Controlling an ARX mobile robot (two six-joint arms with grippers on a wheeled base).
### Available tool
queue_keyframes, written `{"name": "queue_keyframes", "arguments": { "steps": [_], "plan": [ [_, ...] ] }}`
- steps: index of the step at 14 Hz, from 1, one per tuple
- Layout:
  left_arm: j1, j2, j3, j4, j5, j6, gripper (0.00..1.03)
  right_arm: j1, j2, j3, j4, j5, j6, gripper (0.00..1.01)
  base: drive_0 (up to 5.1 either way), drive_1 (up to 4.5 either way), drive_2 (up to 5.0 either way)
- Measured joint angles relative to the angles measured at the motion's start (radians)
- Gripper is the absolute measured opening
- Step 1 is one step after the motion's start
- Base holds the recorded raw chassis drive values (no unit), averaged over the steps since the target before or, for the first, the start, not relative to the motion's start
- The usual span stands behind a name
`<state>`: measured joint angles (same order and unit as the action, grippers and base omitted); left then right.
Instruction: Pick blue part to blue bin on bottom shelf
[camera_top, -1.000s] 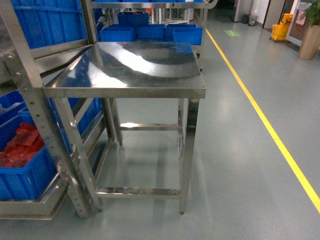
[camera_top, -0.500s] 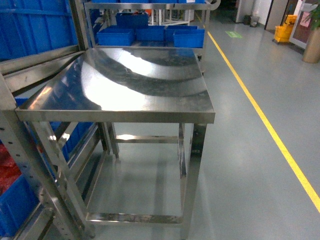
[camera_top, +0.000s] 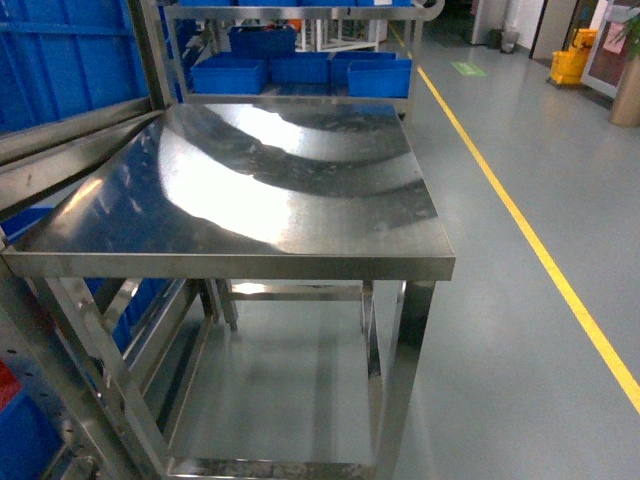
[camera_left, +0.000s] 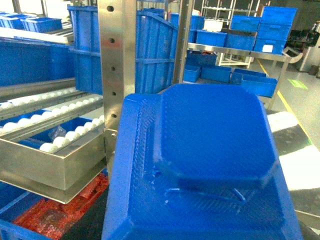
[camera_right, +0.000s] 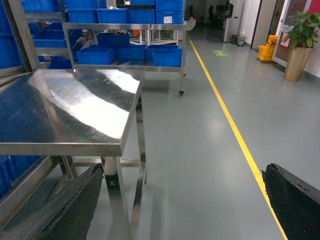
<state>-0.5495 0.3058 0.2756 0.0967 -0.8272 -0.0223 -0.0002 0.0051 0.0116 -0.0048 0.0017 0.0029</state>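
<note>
A: Which step is in hand?

B: An approach is judged to be under way. In the head view only a bare steel surface (camera_top: 260, 190) is seen, with a rack upright (camera_top: 150, 40) at the left and blue bins (camera_top: 300, 68) on a far rack. Something is most likely held by the left tool already.

A: Where is the blue part?

B: It cannot be identified. In the left wrist view the near frame is filled by a large blue moulded object (camera_left: 205, 170); whether it is a bin or a lid cannot be told. Beside it, at the left, a roller shelf level (camera_left: 55, 140) with white rollers is seen, and red pieces (camera_left: 60, 210) lie in a bin below it.

A: And the tools?

B: The left tool is only just shown, at the bottom edge. Of the right tool (camera_right: 180, 200), 2 dark fingers (camera_right: 295, 200) are seen set wide apart at the bottom corners, with nothing between them.

A: What is called for next?

B: The rack at the left must be faced, so that the bottom shelf and its blue bin are brought into view; both are cut off for now.
</note>
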Motion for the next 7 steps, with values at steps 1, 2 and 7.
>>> {"name": "queue_keyframes", "arguments": {
  "steps": [1, 2, 7],
  "plan": [
    [0.000, 0.000, 0.000, 0.000, -0.003, 0.000, 0.43, 0.000, 0.000, 0.000, 0.002, 0.000, 0.000, 0.98, -4.8, 2.68, 2.7],
    [0.000, 0.000, 0.000, 0.000, -0.003, 0.000, 0.43, 0.000, 0.000, 0.000, -0.001, 0.000, 0.000, 0.98, -4.9, 2.54, 2.5],
    [0.000, 0.000, 0.000, 0.000, -0.004, 0.000, 0.43, 0.000, 0.000, 0.000, 0.000, -0.002, 0.000, 0.98, -5.0, 2.44, 2.4]
  ]
}}
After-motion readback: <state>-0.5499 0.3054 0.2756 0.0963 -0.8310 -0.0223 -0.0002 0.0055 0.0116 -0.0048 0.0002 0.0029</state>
